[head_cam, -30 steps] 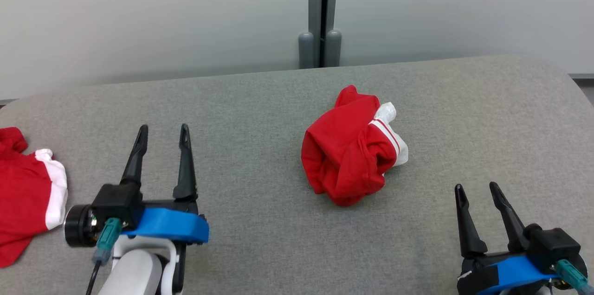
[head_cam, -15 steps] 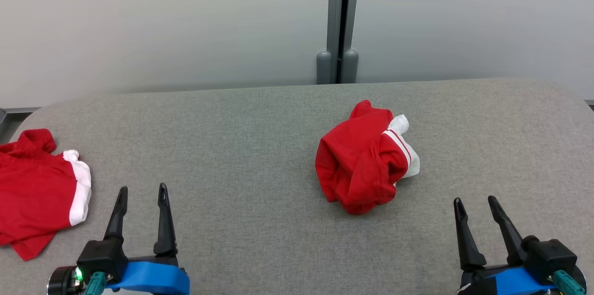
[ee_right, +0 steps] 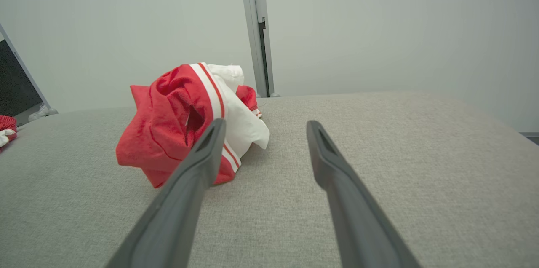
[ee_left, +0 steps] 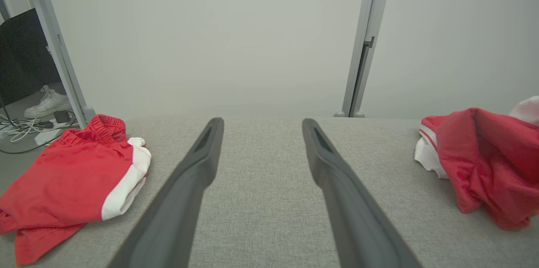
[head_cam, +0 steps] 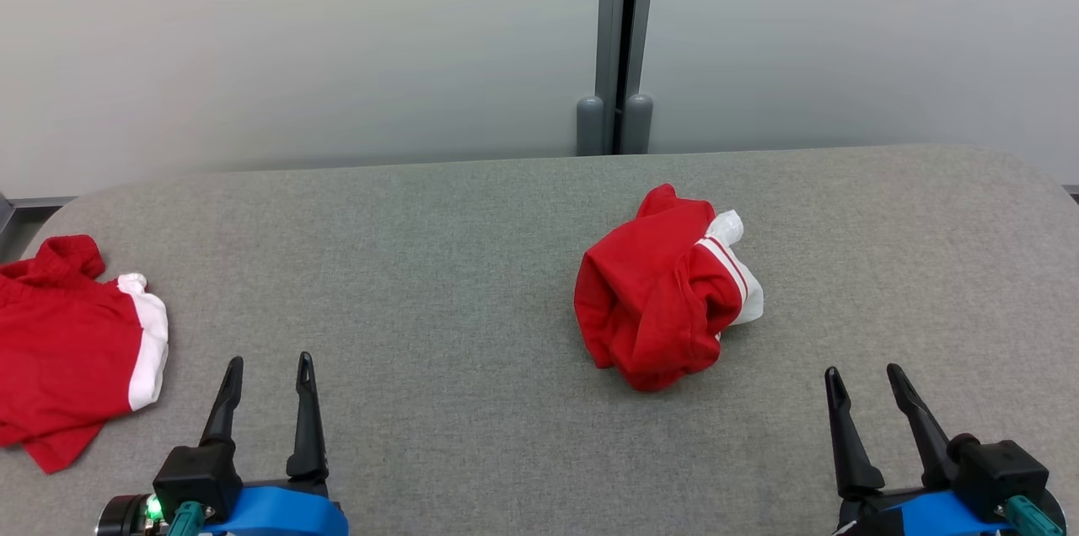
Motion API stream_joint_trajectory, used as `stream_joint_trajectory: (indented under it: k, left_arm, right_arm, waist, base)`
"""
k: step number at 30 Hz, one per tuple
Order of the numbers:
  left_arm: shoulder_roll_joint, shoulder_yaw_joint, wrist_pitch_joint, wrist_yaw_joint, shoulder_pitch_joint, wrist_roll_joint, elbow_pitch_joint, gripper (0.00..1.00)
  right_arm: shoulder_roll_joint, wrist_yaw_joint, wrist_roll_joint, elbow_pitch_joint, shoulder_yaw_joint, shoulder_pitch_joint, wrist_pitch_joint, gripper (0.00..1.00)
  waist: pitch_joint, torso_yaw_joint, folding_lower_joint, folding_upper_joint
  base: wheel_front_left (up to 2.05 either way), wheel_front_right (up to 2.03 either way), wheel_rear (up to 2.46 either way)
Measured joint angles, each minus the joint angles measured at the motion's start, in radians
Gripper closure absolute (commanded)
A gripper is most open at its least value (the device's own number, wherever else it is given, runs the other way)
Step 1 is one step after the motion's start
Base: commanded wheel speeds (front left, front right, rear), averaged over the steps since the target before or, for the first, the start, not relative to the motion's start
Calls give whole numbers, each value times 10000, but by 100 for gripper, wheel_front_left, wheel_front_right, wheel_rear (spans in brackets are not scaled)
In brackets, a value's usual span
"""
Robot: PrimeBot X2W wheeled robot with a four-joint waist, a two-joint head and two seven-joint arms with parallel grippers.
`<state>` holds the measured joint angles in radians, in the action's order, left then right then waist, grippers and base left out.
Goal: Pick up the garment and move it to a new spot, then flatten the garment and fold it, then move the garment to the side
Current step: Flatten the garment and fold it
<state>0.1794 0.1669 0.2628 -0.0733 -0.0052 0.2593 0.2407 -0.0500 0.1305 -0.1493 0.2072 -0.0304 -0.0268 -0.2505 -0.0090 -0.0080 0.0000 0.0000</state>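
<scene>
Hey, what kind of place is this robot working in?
Most likely a lab or office test area, not a home: a grey fabric-covered table stands before plain pale partition panels joined by a metal post, and cables lie on the floor beside it.

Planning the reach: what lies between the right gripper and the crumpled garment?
Just bare table between right gripper and crumpled garment, per the head view.

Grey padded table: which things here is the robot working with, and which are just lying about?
Job: crumpled red-and-white garment mid-table; open left gripper; open right gripper; grey fabric-covered table.
Lying about: flat red garment with white trim at the table's left end; white shoe and cables on the floor.
</scene>
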Motion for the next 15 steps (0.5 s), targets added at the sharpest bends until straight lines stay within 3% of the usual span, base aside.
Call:
stream_joint_trajectory:
  k: [15]
  left_arm:
    - [-261, -307, 0, 263, -86, -401, 211, 0]
  right_arm:
    - [0, 0, 0, 56, -54, -5, 25, 0]
  waist:
    - [14, 56, 0, 0]
  base:
    - [0, 0, 0]
